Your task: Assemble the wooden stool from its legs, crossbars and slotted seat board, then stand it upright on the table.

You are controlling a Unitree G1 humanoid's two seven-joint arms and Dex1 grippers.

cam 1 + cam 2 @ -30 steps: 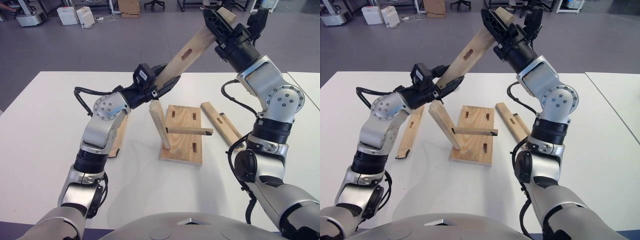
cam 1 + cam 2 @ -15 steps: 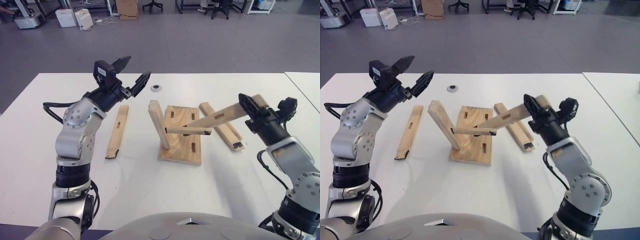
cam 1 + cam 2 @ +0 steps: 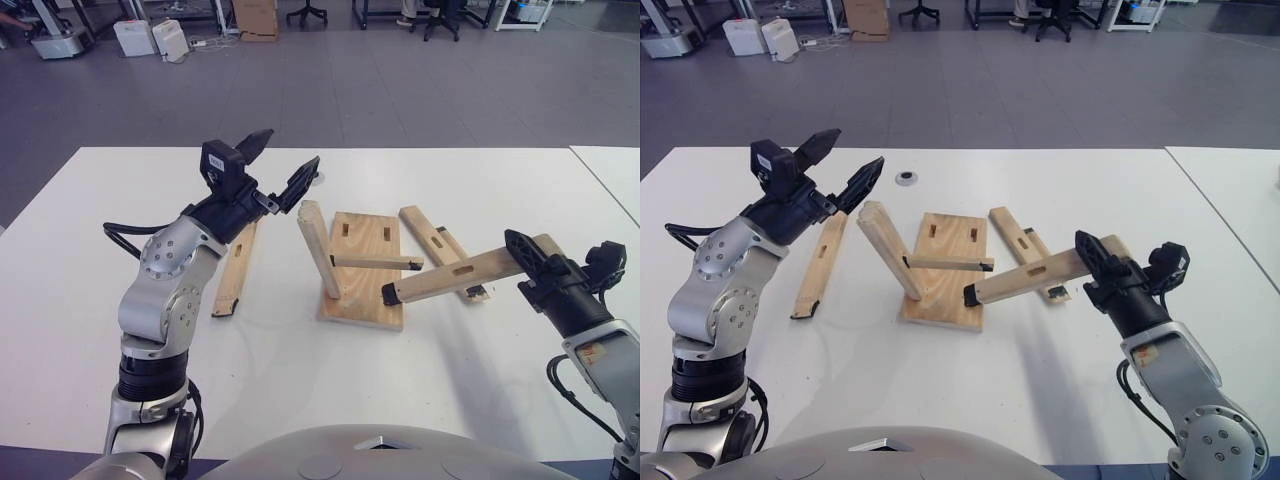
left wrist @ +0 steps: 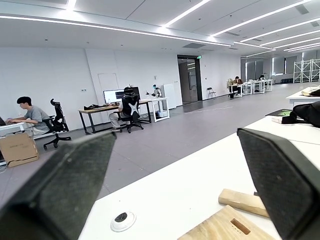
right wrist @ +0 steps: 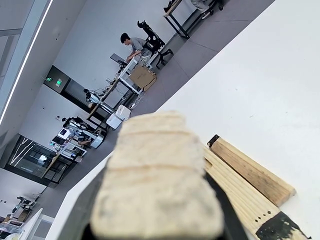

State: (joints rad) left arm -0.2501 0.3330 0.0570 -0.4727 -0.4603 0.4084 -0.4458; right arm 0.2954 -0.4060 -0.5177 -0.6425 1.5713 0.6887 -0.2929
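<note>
The slotted seat board point(image 3: 360, 305) lies flat on the white worktop point(image 3: 80, 230), at the centre of my head view. One leg point(image 3: 318, 245) rises from the board's lower left part and leans toward the upper left. A crossbar point(image 3: 378, 263) sticks out of that leg to the right, above the board.

At the right of the frame my right end effector point(image 3: 535, 262) is clenched on the end of a second leg point(image 3: 455, 277). That leg slants down to the left, and its dark tip sits at the board's right edge, just under the free end of the crossbar.

A third leg point(image 3: 422, 225) lies flat on the worktop right of the board, partly behind the second leg. A fourth leg point(image 3: 235, 265) lies flat left of the board.

My left end effector point(image 3: 288, 150) hangs released, fingers spread wide, above the upper end of the fourth leg. A small round disc point(image 3: 905, 178) sits on the worktop near it.
</note>
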